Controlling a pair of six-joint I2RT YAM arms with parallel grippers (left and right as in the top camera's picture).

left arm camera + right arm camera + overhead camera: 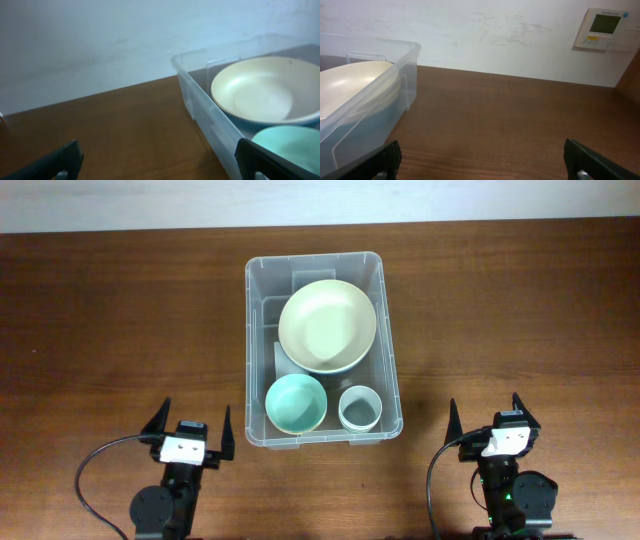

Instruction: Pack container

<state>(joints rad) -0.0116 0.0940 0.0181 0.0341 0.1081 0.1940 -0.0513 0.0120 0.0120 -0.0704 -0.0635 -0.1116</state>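
Left tool (196, 422) stands with its jaws spread wide and nothing between them, well above the desk (120, 330) toward its near edge, just off the near-left corner of the container (249, 330) and not touching it. Right tool (486, 415) is spread just as wide and is just as empty. It is also toward the near edge, out beyond the container's near-right corner with bare wood between them. The container sits upright at the middle of the desk's width, its long sides running near to far and its far end a little short of the desk's far edge. Three things are inside it. A cream bowl (327, 326) fills the far half, a teal bowl (295, 402) sits in the near-left corner, and a white cup (360, 408) stands open end up in the near-right corner, just beside the teal bowl (whether the two bowls touch I cannot tell). Seen from the right wrist, a panel (605, 27) with a small screen hangs on the pale wall beyond the far edge.
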